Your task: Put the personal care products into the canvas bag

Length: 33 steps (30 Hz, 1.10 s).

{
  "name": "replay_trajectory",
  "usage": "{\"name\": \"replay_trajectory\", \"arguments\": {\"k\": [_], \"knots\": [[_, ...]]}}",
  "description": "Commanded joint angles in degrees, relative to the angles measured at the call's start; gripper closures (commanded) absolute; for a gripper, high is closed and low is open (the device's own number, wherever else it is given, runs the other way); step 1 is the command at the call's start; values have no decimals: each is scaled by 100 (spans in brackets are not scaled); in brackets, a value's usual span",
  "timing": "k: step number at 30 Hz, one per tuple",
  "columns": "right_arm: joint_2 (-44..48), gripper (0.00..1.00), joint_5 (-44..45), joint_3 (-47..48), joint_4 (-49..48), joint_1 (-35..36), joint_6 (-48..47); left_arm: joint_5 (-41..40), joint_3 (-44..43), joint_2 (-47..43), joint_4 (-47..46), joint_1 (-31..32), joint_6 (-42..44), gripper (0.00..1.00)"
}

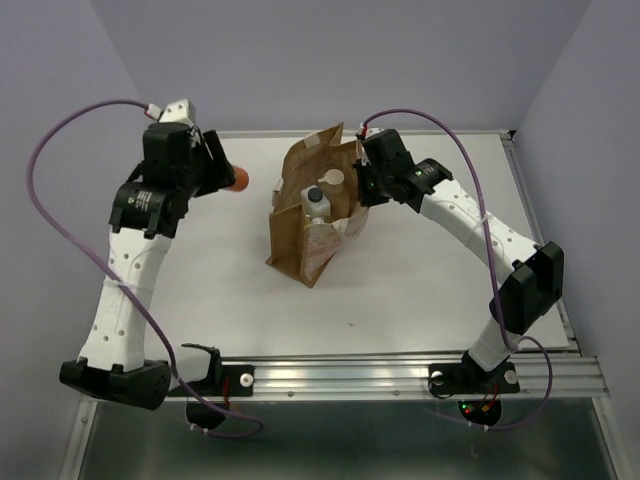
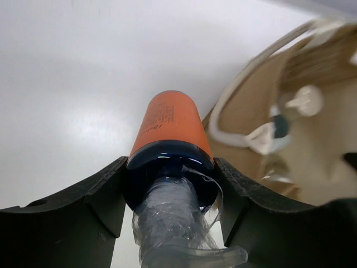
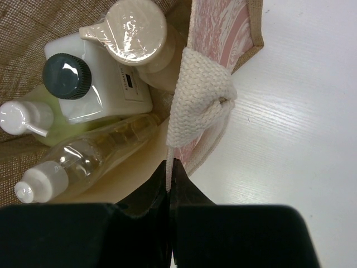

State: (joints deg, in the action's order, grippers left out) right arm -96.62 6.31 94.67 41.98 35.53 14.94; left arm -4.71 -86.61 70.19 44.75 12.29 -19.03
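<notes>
Pinching bag handle (image 3: 202,97): right end effector (image 3: 169,166)

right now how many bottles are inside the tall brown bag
4: beige bottle by the printed bag panel, black-capped white bottle beside it, yellow-green pump bottle and amber white-capped bottle opposite. Others may be hidden.

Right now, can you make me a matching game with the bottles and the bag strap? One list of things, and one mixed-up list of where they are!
Things
1. orange bottle
2. white bottle
3. amber bottle
4. bag strap

Places
A. pinched in the right end effector
B. inside the canvas bag, white cap
C. held by the left end effector, outside the bag
D. inside the bag, black cap

Pairs: 1-C, 2-D, 3-B, 4-A
</notes>
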Motion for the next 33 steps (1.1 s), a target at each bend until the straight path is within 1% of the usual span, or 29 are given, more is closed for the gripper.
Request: {"name": "replay_trajectory", "arguments": {"k": [1,3,5,6,7,10,11,13,14,16,20,23,27,33], "knots": [[328,99,-130,86,-286,-37,-79,461,-1459,-69,-573,88,188,100],[310,99,-138,104,-286,-37,-79,734,-1928,160,-538,202,259,100],[284,99,-130,121,-295,-37,-79,770,-2524,503,-529,571,346,100],[275,99,-121,130,-287,-37,-79,735,-2676,608,-546,738,364,100],[258,99,-121,148,-295,-37,-79,674,-2956,836,-555,1113,460,100],[240,99,-121,139,-286,-37,-79,594,-3361,1381,-425,1582,584,100],[249,99,-112,122,-295,-37,-79,577,-3650,1557,-336,1766,619,100],[258,99,-68,113,-287,-37,-61,533,-3933,2039,-56,1899,716,100],[266,99,-68,113,-295,-37,-70,298,-4038,2155,-28,1960,707,100],[275,99,-51,104,-286,-37,-61,252,-4039,2436,-19,2092,716,100],[266,99,-33,95,-321,-37,-53,164,-4381,2937,112,2224,795,100],[240,99,-42,113,-313,-37,-88,-64,-4575,3324,227,2303,830,100],[257,99,-7,78,-322,-37,-114,-406,-4715,3755,174,2427,822,100],[258,99,-33,51,-322,-37,-132,-531,-4936,4160,-300,2435,857,100]]}}
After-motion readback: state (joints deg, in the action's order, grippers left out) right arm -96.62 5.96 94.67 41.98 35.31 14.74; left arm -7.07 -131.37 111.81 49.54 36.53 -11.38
